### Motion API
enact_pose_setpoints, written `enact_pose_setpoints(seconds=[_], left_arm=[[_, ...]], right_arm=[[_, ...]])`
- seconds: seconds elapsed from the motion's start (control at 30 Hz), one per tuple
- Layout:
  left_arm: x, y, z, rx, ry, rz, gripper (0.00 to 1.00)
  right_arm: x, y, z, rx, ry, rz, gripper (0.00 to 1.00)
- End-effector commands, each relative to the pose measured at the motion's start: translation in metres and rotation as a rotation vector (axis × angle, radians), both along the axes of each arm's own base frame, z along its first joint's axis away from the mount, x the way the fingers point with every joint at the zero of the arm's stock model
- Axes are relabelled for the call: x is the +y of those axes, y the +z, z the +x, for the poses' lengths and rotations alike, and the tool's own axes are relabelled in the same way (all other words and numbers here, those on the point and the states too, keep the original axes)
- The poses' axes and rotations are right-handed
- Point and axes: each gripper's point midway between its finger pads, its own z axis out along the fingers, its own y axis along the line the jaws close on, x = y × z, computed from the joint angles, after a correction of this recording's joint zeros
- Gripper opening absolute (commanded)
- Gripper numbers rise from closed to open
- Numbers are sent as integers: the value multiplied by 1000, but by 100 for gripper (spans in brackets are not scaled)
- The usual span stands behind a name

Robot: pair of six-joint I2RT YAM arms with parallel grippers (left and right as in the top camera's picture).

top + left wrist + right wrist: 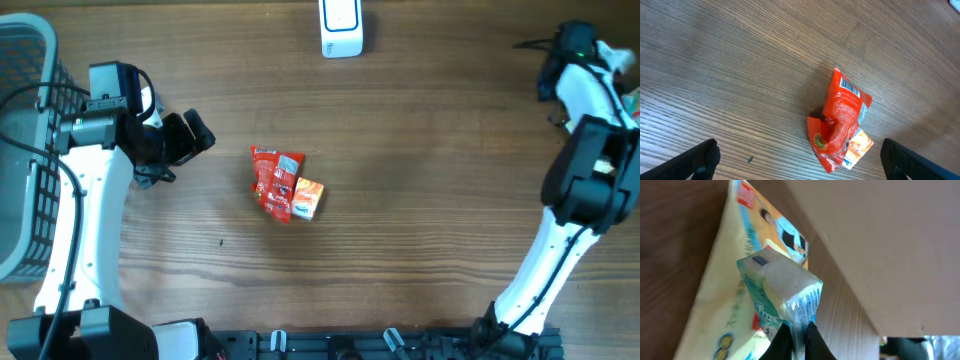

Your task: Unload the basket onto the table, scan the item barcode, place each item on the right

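Note:
A red snack packet (275,182) lies mid-table with a small orange packet (308,198) against its right side. In the left wrist view the red packet (842,120) shows a barcode (850,89) near its top edge. My left gripper (800,162) hangs open just left of and above the packets, touching nothing. My right gripper (799,335) is at the table's far right edge, its jaws pinched on the sealed edge of a blue and white packet (782,282). A yellow bag (715,305) lies behind it. The white scanner (341,28) stands at the back centre.
A grey wire basket (20,150) stands at the left edge beside the left arm. The right arm (590,80) reaches out to the right edge, where a light brown wall (880,240) rises beside the packets.

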Motion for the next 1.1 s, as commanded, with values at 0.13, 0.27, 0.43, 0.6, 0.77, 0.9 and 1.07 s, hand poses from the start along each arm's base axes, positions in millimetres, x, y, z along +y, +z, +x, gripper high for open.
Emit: enact_pose_setpoints(seconds=[0.13, 0.27, 0.43, 0.6, 0.77, 0.9, 1.07], left_arm=[[3, 3, 2, -8, 15, 4, 100], [3, 3, 2, -7, 16, 4, 100], [3, 3, 2, -8, 15, 4, 100], [3, 3, 2, -7, 16, 4, 100], [3, 3, 2, -7, 16, 4, 100], [3, 3, 2, -8, 16, 4, 100], [3, 3, 2, -8, 16, 4, 100]], right_arm=[[15, 6, -7, -326, -129, 262, 100], [55, 95, 16, -605, -3, 439, 100], [169, 208, 34, -832, 300, 603, 99], [349, 193, 26, -584, 704, 932, 100], [514, 98, -73, -80, 1006, 1368, 100], [566, 43, -135, 87, 1017, 1523, 71], [615, 20, -161, 36, 1032, 1583, 8]])
